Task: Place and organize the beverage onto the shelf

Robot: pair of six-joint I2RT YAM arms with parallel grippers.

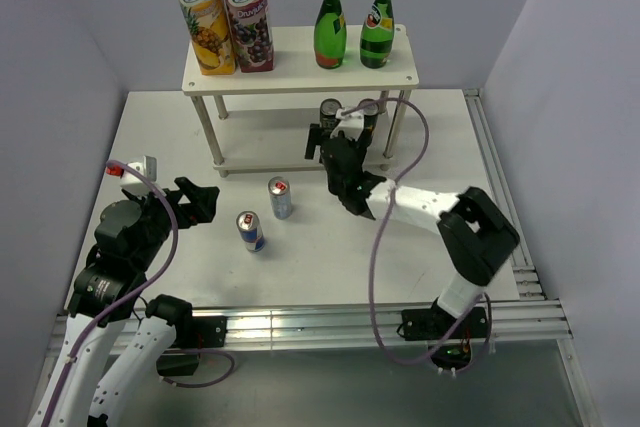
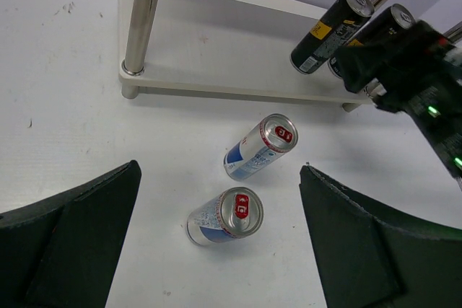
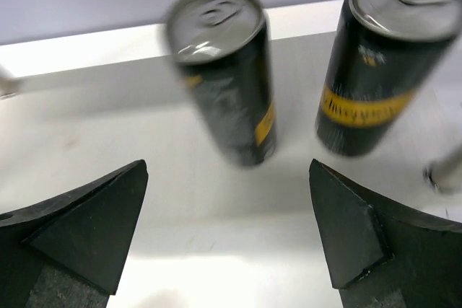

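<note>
The white two-tier shelf (image 1: 300,75) stands at the back. Its top board holds two juice cartons (image 1: 205,12) and two green bottles (image 1: 330,37). Two black cans with yellow labels (image 3: 227,70) (image 3: 382,55) stand upright on the lower board (image 3: 216,200). My right gripper (image 3: 227,167) is open and empty just in front of them, and shows at the shelf's front edge in the top view (image 1: 338,143). Two silver-blue cans (image 2: 260,146) (image 2: 225,216) stand on the table. My left gripper (image 2: 219,172) is open and empty, back from them, with the nearer can between its fingers' lines.
The silver-blue cans stand in front of the shelf in the top view (image 1: 280,197) (image 1: 250,231). A shelf leg (image 2: 141,19) stands at the lower board's left corner. Metal rails run along the table's near edge (image 1: 350,317) and right side (image 1: 500,177). Walls close in three sides.
</note>
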